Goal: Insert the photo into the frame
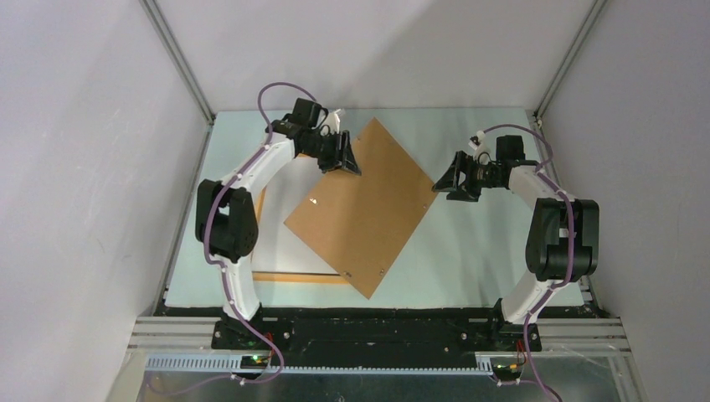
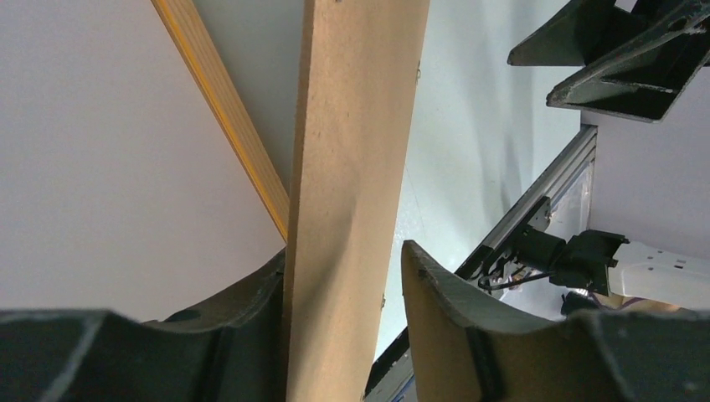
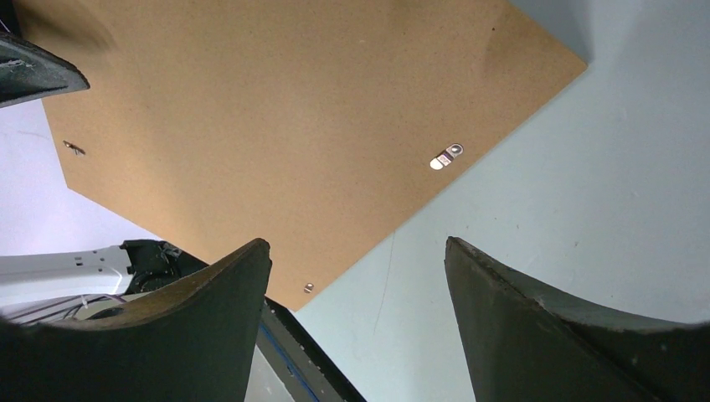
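Two arms, one brown backing board [image 1: 364, 209], one frame [image 1: 301, 277] and one white sheet, as far as I can count; three small metal fittings [image 3: 444, 157] show on the board in the right wrist view.

The frame lies flat on the pale table [image 1: 486, 260], at its near-left part; from above only the near rail, a strip of the left rail and a small bit of the far rail show, because the board lies skewed like a diamond across the rest and hides it. Inside the frame, tight against the orange rail in the left wrist view, is a plain white surface, which I take to be the photo [image 2: 109, 167] lying back up; no landscape shows anywhere.

The left gripper [image 1: 345, 161] sits at the board's far-left edge with the board running between its jaws; one finger [image 2: 251, 293] rests against it, a sliver of table shows beside the other, so I cannot tell if it truly pinches. The right gripper [image 1: 444, 188] hangs just beside the board's right corner, jaws spread wide with nothing in them; below it are only table and board. Grey walls close in on three sides.
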Motion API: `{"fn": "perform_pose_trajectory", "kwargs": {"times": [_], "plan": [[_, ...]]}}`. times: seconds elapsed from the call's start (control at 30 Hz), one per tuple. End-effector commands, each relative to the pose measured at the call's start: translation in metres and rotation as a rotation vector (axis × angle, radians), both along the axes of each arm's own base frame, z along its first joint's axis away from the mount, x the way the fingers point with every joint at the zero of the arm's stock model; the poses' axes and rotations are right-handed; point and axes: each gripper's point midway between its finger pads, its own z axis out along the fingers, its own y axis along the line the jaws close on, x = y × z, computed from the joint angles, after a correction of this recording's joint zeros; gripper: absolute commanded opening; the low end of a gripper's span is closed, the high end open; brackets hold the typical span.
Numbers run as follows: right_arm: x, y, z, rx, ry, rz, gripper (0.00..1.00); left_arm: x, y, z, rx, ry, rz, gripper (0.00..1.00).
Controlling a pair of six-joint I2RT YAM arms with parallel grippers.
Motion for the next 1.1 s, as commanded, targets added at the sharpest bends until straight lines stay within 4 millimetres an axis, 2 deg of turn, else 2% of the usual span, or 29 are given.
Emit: {"fn": "perform_pose_trajectory", "kwargs": {"times": [0.0,0.1,0.3,0.53,0.67,1.07], "plan": [[0.001,0.003,0.006,0.010,-0.039,0.026,0.80,-0.008,0.003,0.038,-0.027,-0.095,-0.035,0.47],[0.000,0.003,0.004,0.010,-0.036,0.026,0.80,-0.008,0.004,0.040,-0.027,-0.103,-0.038,0.37],[0.000,0.004,0.004,0.012,-0.033,0.028,0.80,-0.009,0.003,0.041,-0.032,-0.097,-0.043,0.01],[-0.002,0.005,0.004,0.022,-0.034,0.029,0.80,-0.017,0.006,0.048,-0.060,-0.079,-0.034,0.00],[-0.004,0.007,0.011,0.033,-0.052,0.032,0.80,-0.021,0.013,0.056,-0.124,-0.034,-0.014,0.00],[-0.009,0.013,0.035,0.052,-0.107,0.048,0.80,-0.042,0.040,0.098,-0.315,-0.057,-0.001,0.00]]}}
